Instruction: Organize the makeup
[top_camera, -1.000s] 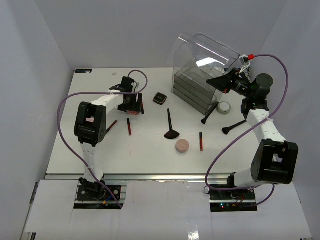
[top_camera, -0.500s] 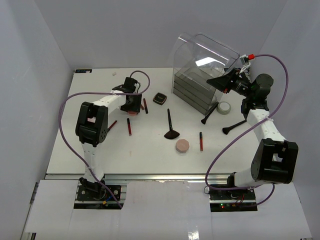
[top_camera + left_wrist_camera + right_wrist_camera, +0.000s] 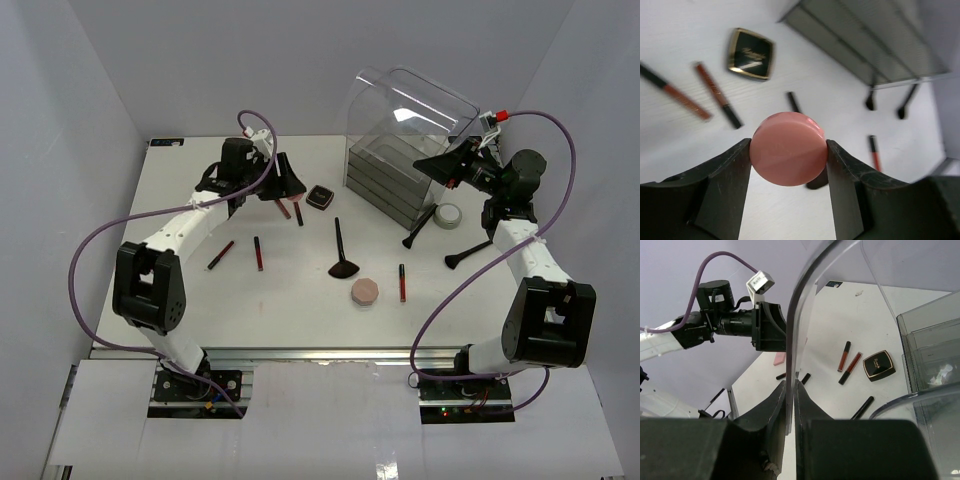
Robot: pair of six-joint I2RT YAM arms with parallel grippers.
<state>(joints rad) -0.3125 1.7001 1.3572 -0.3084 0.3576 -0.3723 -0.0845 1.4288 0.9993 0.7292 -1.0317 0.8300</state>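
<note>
My left gripper [image 3: 788, 150] is shut on a round pink disc [image 3: 788, 160] and holds it above the table; in the top view this gripper [image 3: 283, 198] is at the back left. My right gripper [image 3: 791, 390] is shut on the edge of the box's clear domed lid [image 3: 805, 300], and the lid [image 3: 410, 105] stands raised. On the table lie a black square compact [image 3: 320, 196], a fan brush [image 3: 342, 255], a pink octagonal puff [image 3: 365, 290], dark-red pencil sticks [image 3: 258, 252] [image 3: 403, 282] and two black brushes [image 3: 420, 228] [image 3: 468, 253].
The clear drawer box [image 3: 385, 180] stands at the back right, under the lid. A small round pale jar [image 3: 448, 216] sits beside it. Another red stick [image 3: 221, 255] lies at the left. White walls close in the table on three sides.
</note>
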